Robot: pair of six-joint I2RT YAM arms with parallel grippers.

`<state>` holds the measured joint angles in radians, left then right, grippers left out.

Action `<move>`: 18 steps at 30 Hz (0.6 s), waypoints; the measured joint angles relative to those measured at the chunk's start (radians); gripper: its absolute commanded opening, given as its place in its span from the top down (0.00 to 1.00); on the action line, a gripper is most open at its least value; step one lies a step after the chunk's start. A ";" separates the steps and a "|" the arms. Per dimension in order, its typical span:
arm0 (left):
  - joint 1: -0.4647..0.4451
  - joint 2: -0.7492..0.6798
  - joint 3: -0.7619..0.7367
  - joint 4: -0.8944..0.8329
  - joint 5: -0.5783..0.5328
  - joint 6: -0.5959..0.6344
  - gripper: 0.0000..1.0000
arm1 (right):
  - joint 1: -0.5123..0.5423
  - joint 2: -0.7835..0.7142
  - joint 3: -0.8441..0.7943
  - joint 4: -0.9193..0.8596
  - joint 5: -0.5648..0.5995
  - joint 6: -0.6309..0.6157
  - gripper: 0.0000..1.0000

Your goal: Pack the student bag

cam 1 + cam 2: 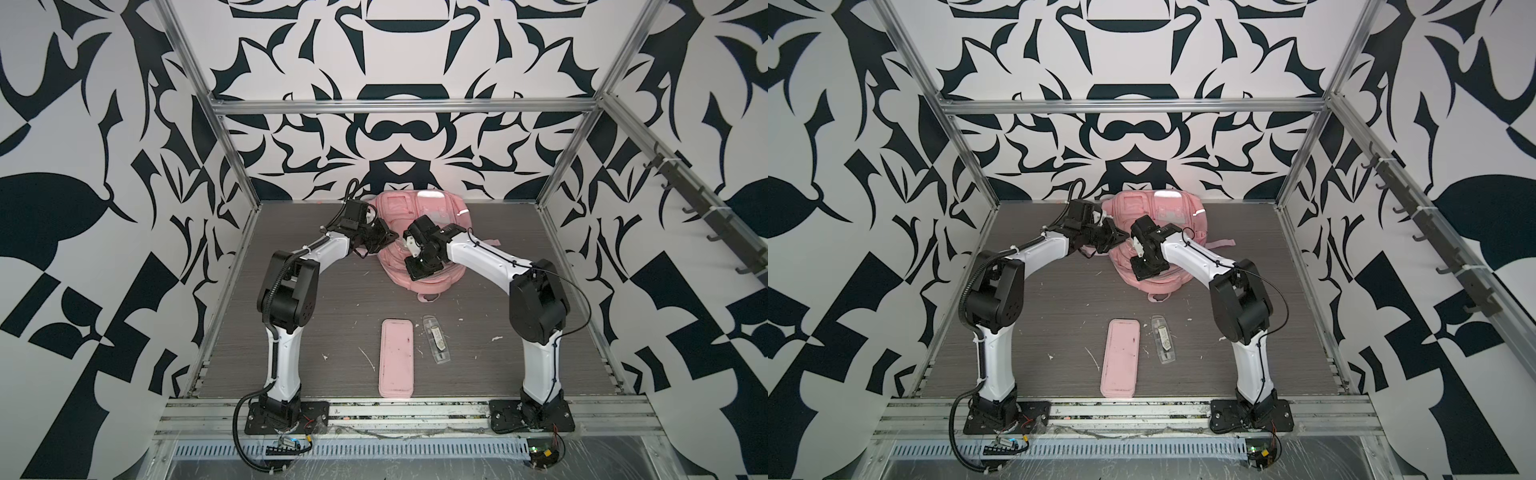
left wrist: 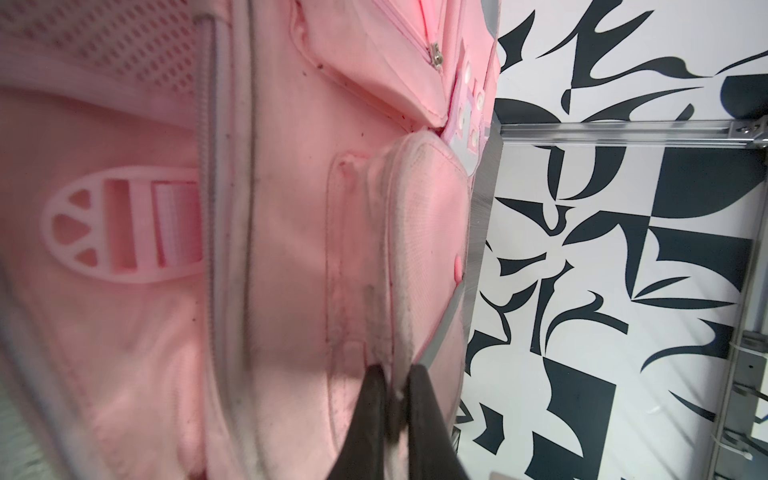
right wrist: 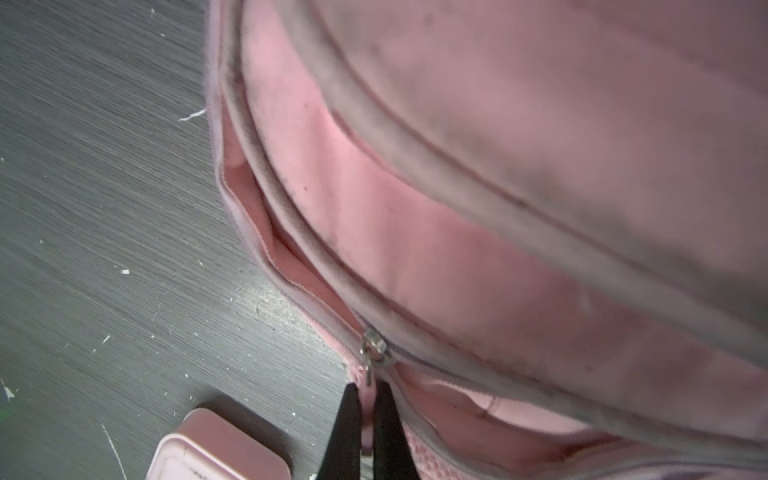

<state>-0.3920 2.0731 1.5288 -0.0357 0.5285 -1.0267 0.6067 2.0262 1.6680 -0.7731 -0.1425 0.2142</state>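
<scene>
Left claw [image 2: 395,370] pinches the student bag [image 1: 415,283] pocket rim [image 2: 400,291]; right claw [image 3: 365,386] clamps zip pull [image 3: 368,375].

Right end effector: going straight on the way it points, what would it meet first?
Likely the metal zip slider of the student bag, just ahead of the right end effector, which is shut on the zip's pull tab; depth is unclear.

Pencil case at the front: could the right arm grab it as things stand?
Probably not yet: the right tool is pinching the zipper pull on the backpack. The pencil case itself lies uncovered.
</scene>
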 measured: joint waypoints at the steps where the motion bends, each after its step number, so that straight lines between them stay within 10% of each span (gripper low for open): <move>1: 0.000 -0.002 -0.002 0.004 0.000 -0.003 1.00 | 0.000 0.008 0.008 0.000 -0.008 0.001 1.00; 18: 0.103 -0.258 -0.393 0.202 -0.110 -0.058 1.00 | 0.034 0.170 0.219 -0.029 -0.166 0.047 1.00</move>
<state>-0.2886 1.8149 1.1362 0.1661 0.4183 -1.0851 0.6407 2.1960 1.8870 -0.8024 -0.3084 0.2607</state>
